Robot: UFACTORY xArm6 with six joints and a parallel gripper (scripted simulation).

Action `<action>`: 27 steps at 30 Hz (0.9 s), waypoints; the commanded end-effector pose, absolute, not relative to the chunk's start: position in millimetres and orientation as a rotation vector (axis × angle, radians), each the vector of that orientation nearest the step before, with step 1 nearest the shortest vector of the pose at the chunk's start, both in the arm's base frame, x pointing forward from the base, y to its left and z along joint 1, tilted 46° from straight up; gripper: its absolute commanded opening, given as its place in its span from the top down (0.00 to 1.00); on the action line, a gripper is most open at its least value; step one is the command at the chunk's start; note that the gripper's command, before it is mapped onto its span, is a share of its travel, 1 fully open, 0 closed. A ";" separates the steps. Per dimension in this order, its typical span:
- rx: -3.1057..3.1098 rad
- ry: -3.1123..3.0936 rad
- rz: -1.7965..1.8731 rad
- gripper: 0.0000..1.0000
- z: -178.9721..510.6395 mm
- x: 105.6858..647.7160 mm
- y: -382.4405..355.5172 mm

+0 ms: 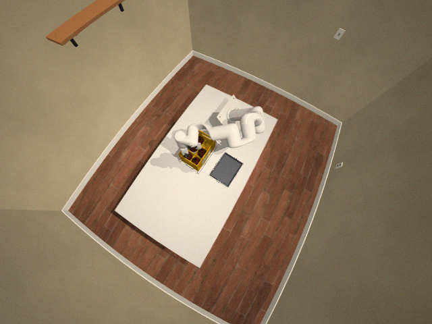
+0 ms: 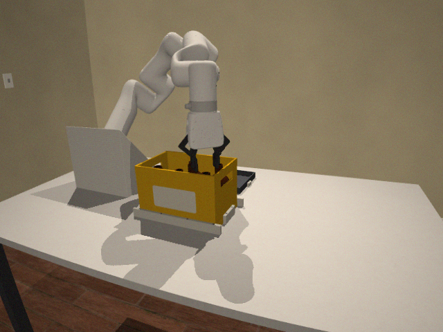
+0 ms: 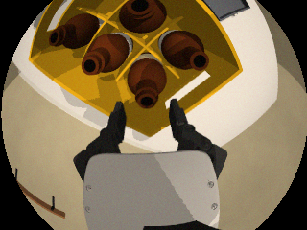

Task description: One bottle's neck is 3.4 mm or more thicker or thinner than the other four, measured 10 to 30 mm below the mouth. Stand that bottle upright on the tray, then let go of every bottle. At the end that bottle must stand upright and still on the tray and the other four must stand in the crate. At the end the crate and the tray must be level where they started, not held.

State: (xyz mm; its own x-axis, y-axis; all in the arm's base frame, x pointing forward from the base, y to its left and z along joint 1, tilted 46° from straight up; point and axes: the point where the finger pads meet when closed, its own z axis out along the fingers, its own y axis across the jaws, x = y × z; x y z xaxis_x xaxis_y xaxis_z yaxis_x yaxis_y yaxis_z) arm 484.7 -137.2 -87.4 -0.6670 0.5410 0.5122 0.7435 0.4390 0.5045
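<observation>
All five brown bottles stand in the yellow crate (image 1: 196, 166) (image 2: 145, 185) (image 3: 144, 126); whichever has the odd neck, I can't pick it out from here. The claw (image 1: 192, 150) (image 2: 205, 170) (image 3: 147, 107) is parted, grasping nothing, its fingertips flanking the bottle at six o'clock in the wrist view (image 1: 188, 155) (image 2: 205, 173) (image 3: 146, 79). I'd expect stiff, slick, breakable glass — best held squarely round the neck, and lifted straight. From overhead, the tray (image 1: 225, 169) (image 2: 245, 176) (image 3: 227, 7) sits at the crate's four o'clock, on a pale bench (image 1: 174, 209) (image 2: 304, 232) (image 3: 259, 86) — beige walls, wood-plank floor (image 1: 285, 181) (image 2: 71, 296) around.
</observation>
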 end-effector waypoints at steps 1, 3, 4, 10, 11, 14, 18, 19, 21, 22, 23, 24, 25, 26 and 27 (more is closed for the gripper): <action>-1.112 -2.423 -1.056 0.35 -88.3 486.0 -136.7; -1.112 -2.423 -1.056 0.35 -89.7 486.1 -135.4; -1.112 -2.423 -1.056 0.35 -90.4 486.2 -134.6; -1.112 -2.423 -1.056 0.35 -95.2 486.5 -129.7; -1.112 -2.423 -1.056 0.35 -96.0 486.6 -128.8; -1.112 -2.423 -1.056 0.35 -96.9 486.7 -127.9; -1.112 -2.423 -1.056 0.35 -100.4 486.9 -124.4; -1.112 -2.423 -1.056 0.35 -101.2 487.0 -123.5; -1.112 -2.423 -1.056 0.35 -102.8 487.1 -121.8; -1.112 -2.423 -1.056 0.35 -103.6 487.2 -121.0; -1.112 -2.423 -1.056 0.35 -104.4 487.2 -120.3; -1.112 -2.423 -1.056 0.35 -105.1 487.3 -119.5; -1.112 -2.423 -1.056 0.35 -105.8 487.3 -118.8; -1.112 -2.423 -1.056 0.35 -106.5 487.4 -118.1; -1.112 -2.423 -1.056 0.35 -107.1 487.4 -117.5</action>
